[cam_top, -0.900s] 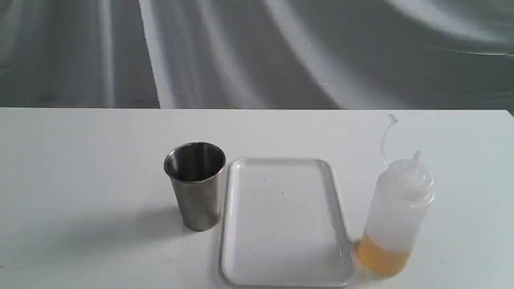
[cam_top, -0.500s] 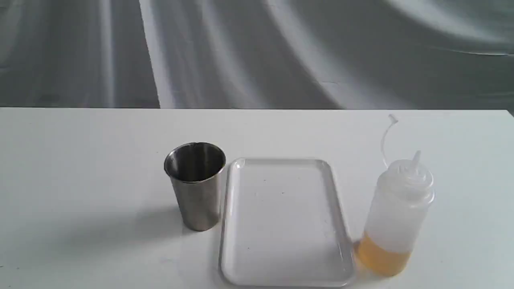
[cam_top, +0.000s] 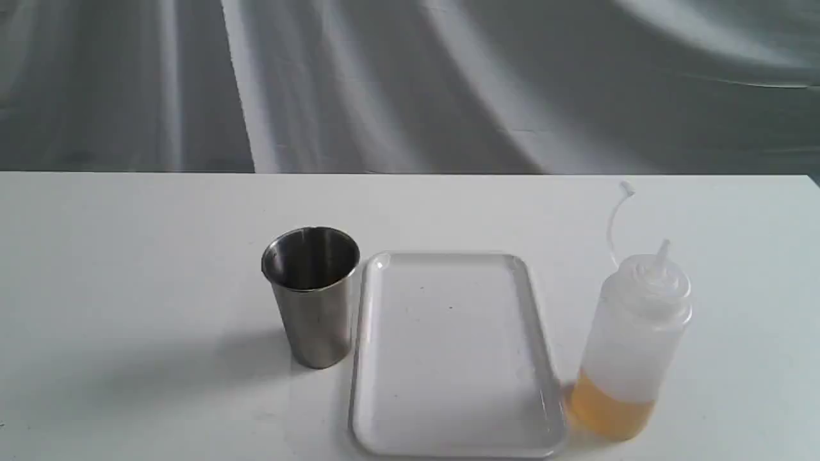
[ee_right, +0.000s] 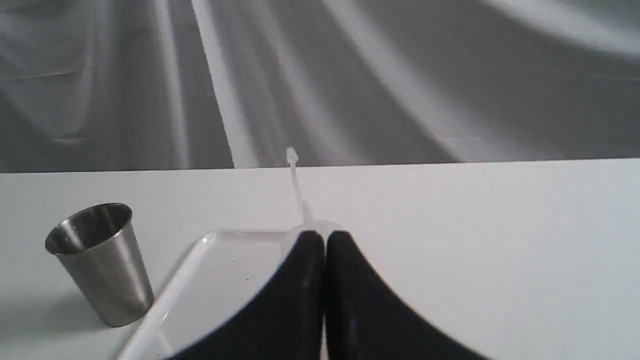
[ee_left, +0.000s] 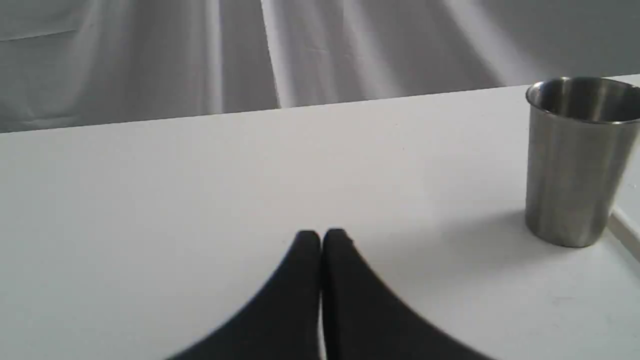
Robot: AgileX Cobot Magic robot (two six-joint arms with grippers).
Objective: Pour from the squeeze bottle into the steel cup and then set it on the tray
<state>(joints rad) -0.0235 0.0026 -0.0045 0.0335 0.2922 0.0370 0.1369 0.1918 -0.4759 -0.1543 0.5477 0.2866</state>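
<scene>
Standing upright: squeeze bottle, translucent, amber liquid low inside

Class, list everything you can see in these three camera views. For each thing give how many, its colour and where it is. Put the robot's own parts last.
steel cup: one, brushed silver, upright on the table beside the tray's left edge
tray: one, white, flat on the table between cup and bottle, nothing on it
squeeze bottle: one, whitish with amber liquid at the bottom, upright to the right of the tray
table: one, white, under everything
cloth backdrop: one, grey, behind the table
left gripper: one, black, jaws shut, over bare table, cup off to one side
right gripper: one, black, jaws shut, bottle's strap showing just past it
</scene>
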